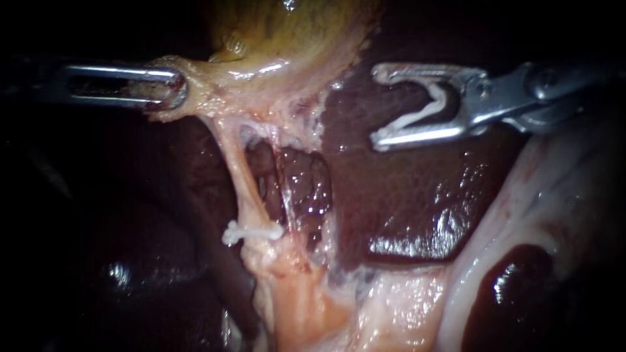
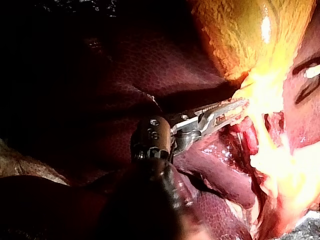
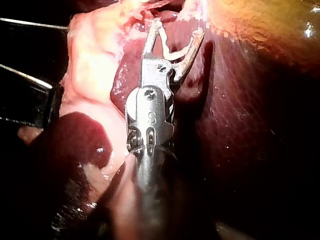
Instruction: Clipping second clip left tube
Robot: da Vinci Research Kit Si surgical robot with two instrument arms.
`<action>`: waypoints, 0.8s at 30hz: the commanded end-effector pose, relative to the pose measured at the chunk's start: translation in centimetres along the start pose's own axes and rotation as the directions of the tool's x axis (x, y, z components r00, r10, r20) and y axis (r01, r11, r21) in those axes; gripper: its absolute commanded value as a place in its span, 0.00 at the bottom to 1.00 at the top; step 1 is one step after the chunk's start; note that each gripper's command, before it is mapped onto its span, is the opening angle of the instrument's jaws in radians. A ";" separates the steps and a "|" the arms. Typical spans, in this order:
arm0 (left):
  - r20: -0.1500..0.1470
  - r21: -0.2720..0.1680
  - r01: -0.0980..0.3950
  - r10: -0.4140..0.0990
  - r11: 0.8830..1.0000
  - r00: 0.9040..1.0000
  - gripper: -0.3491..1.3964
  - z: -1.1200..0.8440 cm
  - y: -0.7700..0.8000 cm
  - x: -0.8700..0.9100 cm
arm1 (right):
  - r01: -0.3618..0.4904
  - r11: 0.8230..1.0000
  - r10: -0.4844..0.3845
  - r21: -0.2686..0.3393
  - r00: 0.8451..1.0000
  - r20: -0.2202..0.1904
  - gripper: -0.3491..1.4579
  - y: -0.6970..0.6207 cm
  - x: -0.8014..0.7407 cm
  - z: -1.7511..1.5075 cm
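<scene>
The left tube [image 1: 236, 171] runs down from the gallbladder's neck and carries one white clip [image 1: 251, 231] low on it. My left instrument [image 1: 180, 88] is shut on pale tissue at the gallbladder's [image 1: 293, 32] neck and holds it out to the left; the left wrist view shows those jaws [image 2: 239, 105] buried in the bright tissue. My right instrument [image 1: 377, 107] hangs over the liver, well right of and above the left tube. Its jaws stand wide apart with an open white clip [image 1: 424, 116] seated between them. The right wrist view shows the same jaws [image 3: 177, 27] and clip [image 3: 172, 52].
A thinner right tube [image 1: 287, 189] runs beside the left one, with a dark window between them. Dark red liver [image 1: 404, 195] fills the middle. Pale fatty tissue [image 1: 306, 306] lies below the tubes and sweeps up at the right [image 1: 521, 195].
</scene>
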State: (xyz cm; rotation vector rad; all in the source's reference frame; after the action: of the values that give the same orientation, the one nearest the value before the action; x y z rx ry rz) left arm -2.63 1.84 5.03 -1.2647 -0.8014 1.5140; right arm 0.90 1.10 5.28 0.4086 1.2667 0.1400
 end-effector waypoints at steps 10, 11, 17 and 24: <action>-0.001 0.002 -0.001 0.001 1.000 1.000 0.00 0.02 0.00 0.00 | -0.140 0.986 0.140 0.091 0.990 0.005 0.47 -0.44 -0.15 0.79; -0.001 0.002 -0.001 0.001 1.000 1.000 0.00 0.02 0.00 0.00 | -0.156 0.983 0.156 0.101 0.988 0.007 0.47 -0.47 -0.19 0.87; -0.002 0.002 -0.001 0.001 1.000 1.000 0.00 0.03 0.01 -0.01 | -0.195 0.971 0.195 0.140 0.981 0.017 0.47 -0.52 -0.36 1.15; -0.003 0.003 -0.001 0.001 1.000 1.000 0.00 0.03 0.02 -0.01 | -0.203 0.970 0.201 0.131 0.979 0.023 0.47 -0.39 -0.65 1.34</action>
State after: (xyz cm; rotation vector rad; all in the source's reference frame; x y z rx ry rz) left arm -2.67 1.83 5.02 -1.2644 -0.7969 1.5131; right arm 1.94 0.25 6.08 0.6528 1.2240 0.2258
